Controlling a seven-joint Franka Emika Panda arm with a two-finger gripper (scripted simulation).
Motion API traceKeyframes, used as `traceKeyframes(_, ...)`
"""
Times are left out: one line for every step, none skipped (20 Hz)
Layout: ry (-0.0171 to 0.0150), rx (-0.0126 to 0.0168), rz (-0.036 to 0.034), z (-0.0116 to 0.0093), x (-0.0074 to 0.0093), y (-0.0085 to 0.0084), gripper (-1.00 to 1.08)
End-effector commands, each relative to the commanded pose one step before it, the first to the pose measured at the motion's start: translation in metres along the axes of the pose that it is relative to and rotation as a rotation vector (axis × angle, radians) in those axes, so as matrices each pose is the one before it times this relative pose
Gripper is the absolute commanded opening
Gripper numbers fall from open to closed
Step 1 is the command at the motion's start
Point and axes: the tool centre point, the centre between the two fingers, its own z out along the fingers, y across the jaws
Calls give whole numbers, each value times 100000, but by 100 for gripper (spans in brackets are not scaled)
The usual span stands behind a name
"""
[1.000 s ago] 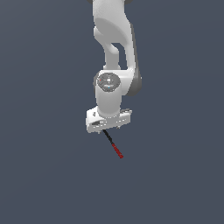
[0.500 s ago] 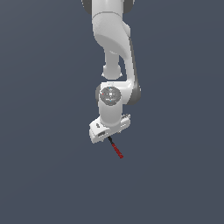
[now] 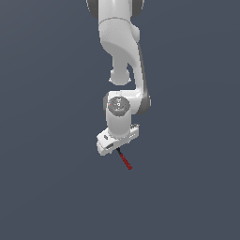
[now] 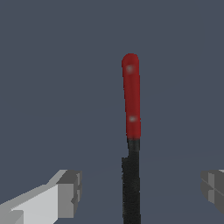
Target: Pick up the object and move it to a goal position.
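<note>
The white, smooth-shelled arm (image 3: 121,56) reached down over a flat, featureless grey-blue floor (image 3: 47,187). Its gripper (image 4: 139,188) stood with the two blocky grey fingertips (image 4: 70,192) spread wide, clear of the knife on either side. The knife (image 4: 131,131) lay between them, its rounded red handle glossy with small highlights, its black blade matte and darker. In the exterior view the knife (image 3: 124,160) poked out from under the gripper body, slanting toward that view's right.
</note>
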Motion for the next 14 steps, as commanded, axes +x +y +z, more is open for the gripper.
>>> traceKeyframes(-8,2,-4,265,-14,11,100)
traceKeyframes(9,-2,-48,241,5,-16,100)
traceKeyframes(9,-2,-48,310,1,-14,100)
traceKeyframes(9,-2,-48,379,-3,-11,100)
traceKeyframes(0,0,0,452,-24,17,100)
traceKeyframes(15,-3,-83,508,-1,-27,100)
traceKeyframes(12,-2,-68,572,-10,-17,100)
traceKeyframes(9,-2,-48,548,-15,-6,100)
traceKeyframes(13,-2,-68,469,-1,-18,100)
traceKeyframes(0,0,0,401,-15,19,100)
traceKeyframes(14,-2,-68,316,18,-18,100)
traceKeyframes(0,0,0,248,6,20,100)
traceKeyframes(0,0,0,173,18,21,100)
traceKeyframes(0,0,0,101,27,21,100)
